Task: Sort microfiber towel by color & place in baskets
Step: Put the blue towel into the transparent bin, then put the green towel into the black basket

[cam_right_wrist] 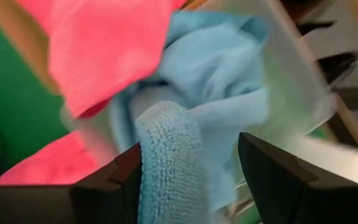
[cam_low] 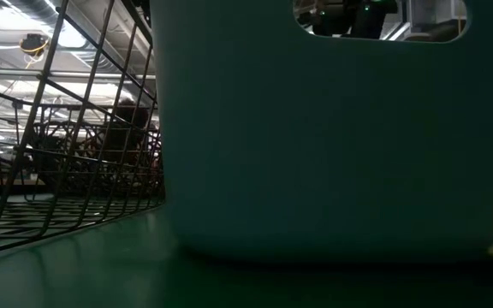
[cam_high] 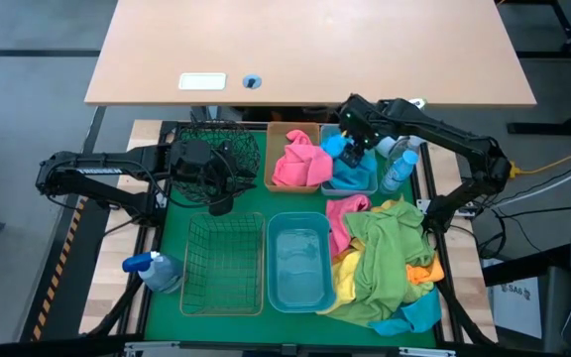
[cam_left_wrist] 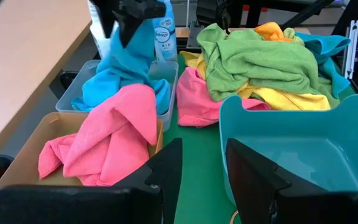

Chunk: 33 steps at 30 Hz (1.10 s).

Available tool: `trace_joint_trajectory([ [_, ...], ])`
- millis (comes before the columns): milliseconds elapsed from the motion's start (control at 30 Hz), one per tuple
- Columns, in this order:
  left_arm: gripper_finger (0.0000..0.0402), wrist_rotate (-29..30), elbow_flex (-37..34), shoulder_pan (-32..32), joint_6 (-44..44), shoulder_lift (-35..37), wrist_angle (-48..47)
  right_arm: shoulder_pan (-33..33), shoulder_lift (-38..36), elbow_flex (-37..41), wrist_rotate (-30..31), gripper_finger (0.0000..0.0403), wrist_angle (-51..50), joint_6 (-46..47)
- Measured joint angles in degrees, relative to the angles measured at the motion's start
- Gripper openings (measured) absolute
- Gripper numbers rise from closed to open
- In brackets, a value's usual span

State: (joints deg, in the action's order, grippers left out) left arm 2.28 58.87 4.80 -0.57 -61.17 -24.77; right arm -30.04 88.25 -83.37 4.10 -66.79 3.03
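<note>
Jaws of right gripper (cam_right_wrist: 188, 180) about half open, blue towel (cam_right_wrist: 185, 124) draped between fingers, not pinched; gripper upper centre-right in high view, over pale blue bin (cam_high: 360, 183). Left gripper (cam_left_wrist: 201, 168) half open, empty, idle by dark green mesh basket (cam_high: 241, 149), upper left. Unsorted towel pile (cam_high: 390, 263) lower right, further down the frame than right gripper, long axis running top to bottom; right arm nearer. Pink towel (cam_high: 300, 159) in amber bin (cam_high: 276, 134).
</note>
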Motion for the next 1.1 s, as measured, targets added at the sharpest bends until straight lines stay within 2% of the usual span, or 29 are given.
trace_joint_trajectory([
  [167, 0.0119, 0.0, 0.0, 0.0, 0.0, 0.0, 0.0, 0.0, 0.0, 0.0, -4.6, 0.0222, -0.3, 1.0],
  [500, 0.0119, 0.0, 0.0, 0.0, 0.0, 0.0, 0.0, 0.0, 0.0, 0.0, -4.6, 0.0222, 4.8, 0.8],
  [633, 0.0119, 0.0, 0.0, 0.0, -0.5, 0.0, 0.0, 0.0, 0.0, 0.0, -4.7, 0.0222, 9.9, 6.5],
  [767, 0.0119, 0.0, 0.0, 0.0, -0.6, 0.0, 0.0, -1.1, 0.0, 0.0, -4.8, 0.0222, 12.9, 5.5],
  [967, 0.0119, 0.0, 0.0, 0.0, -0.2, 0.0, 0.0, -4.5, 0.0, -2.5, -6.1, 0.0222, 8.1, 4.0],
  [1100, 0.0119, 0.0, 0.0, 0.0, -0.1, 0.0, 0.0, -4.8, 0.0, -5.4, -13.9, 0.0222, -0.5, 4.4],
])
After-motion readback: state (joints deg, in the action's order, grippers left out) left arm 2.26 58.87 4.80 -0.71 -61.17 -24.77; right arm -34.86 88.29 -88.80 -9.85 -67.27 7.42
